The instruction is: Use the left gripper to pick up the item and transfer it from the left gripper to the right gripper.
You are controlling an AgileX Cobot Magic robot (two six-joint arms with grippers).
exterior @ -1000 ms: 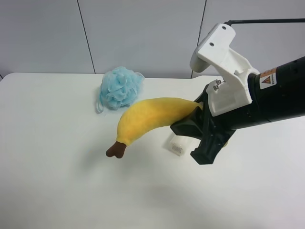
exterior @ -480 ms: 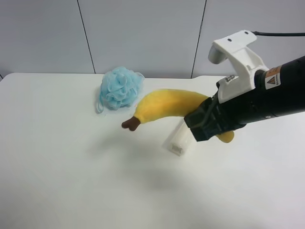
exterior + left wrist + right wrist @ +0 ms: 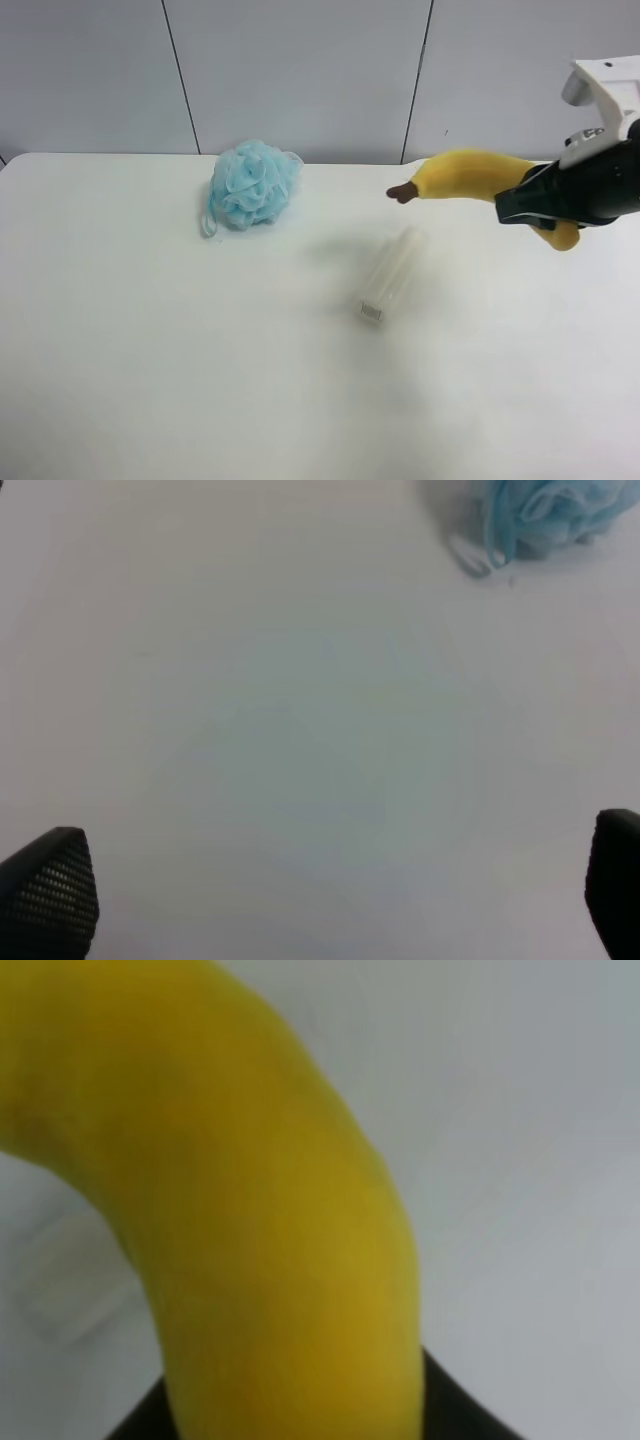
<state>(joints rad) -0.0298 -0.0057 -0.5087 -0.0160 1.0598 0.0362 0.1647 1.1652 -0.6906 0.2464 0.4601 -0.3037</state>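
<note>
The yellow plush banana (image 3: 470,172) hangs in the air at the far right of the exterior high view, brown stem tip pointing left. The right gripper (image 3: 528,206), black jaws under a white housing, is shut on its thick end. In the right wrist view the banana (image 3: 250,1220) fills the frame, rising from between the black jaws. The left gripper (image 3: 330,900) is open and empty over bare table; only its two black fingertips (image 3: 45,885) show in the left wrist view. It is out of the exterior high view.
A fluffy light-blue bath pouf (image 3: 255,184) sits at the back of the white table (image 3: 150,360); it also shows in the left wrist view (image 3: 545,515). A long white translucent packet (image 3: 390,272) lies right of centre, below the banana.
The right gripper has carried the banana to the right, away from the table's middle. The packet that it covered is now in plain view.
</note>
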